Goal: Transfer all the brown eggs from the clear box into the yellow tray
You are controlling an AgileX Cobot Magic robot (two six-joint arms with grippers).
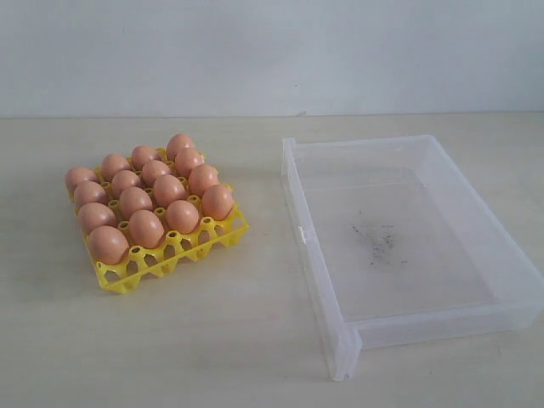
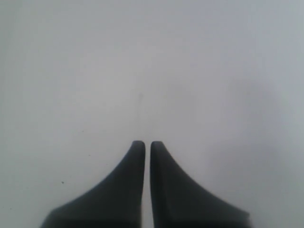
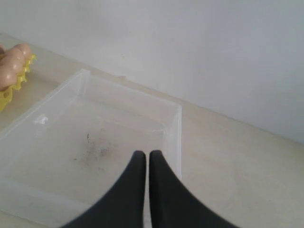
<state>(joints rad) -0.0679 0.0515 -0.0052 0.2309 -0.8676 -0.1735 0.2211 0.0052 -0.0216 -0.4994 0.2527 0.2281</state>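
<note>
We see the eggs point(image 1: 134, 201), smooth matte orange-brown ovals, packed side by side in the cups of the tray point(image 1: 136, 270), a bright yellow plastic lattice on the left of the pale table point(image 1: 255, 340). Well apart on the right sits the box point(image 1: 299, 212): clear colourless plastic, rectangular, low-walled, with dark scuffs point(image 1: 374, 240) on its floor. The left gripper point(image 2: 147, 145) has its curved black fingers drawn together on nothing, facing a plain pale surface. The right gripper point(image 3: 146, 154) is likewise closed and bare, with the box before it.
</note>
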